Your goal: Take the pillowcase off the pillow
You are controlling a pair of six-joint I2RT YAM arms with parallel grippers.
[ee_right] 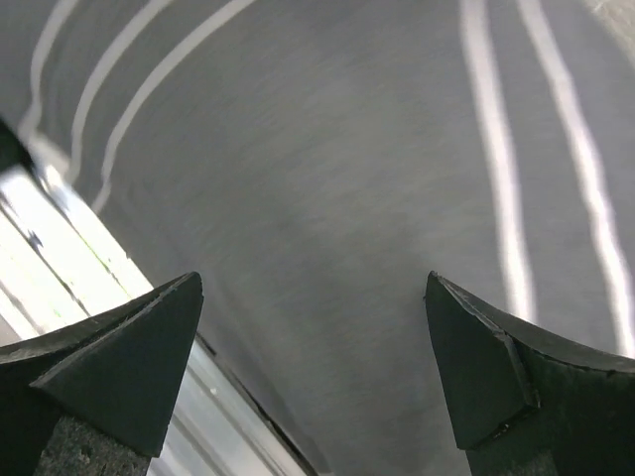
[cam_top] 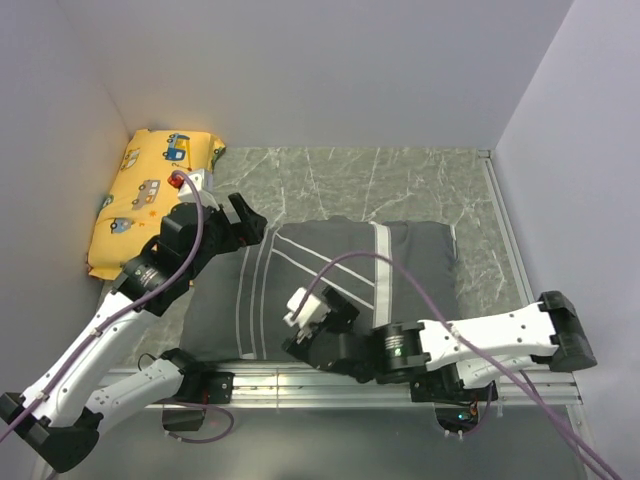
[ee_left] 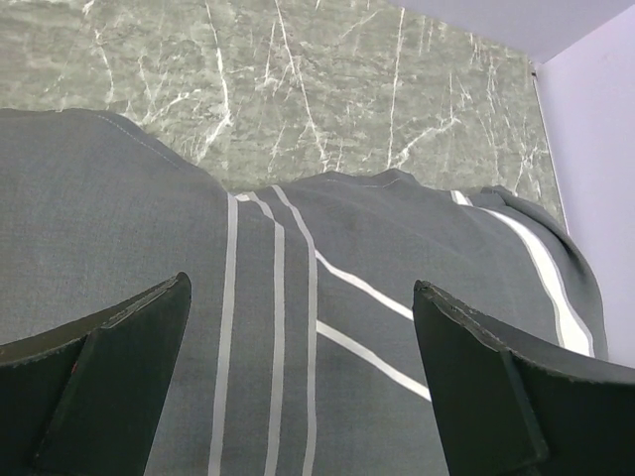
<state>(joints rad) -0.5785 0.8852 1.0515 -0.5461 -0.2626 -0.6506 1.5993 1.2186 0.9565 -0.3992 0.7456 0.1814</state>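
left gripper point(ee_left: 300, 288) and right gripper point(ee_right: 315, 281), jaws agape and empty, both low over the pillowcase point(cam_top: 410, 262)

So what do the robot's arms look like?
The left arm and right arm are white with chunky black joints, each trailing a thin purple cable. The left hand and right hand each have two dark wedge-shaped fingers.
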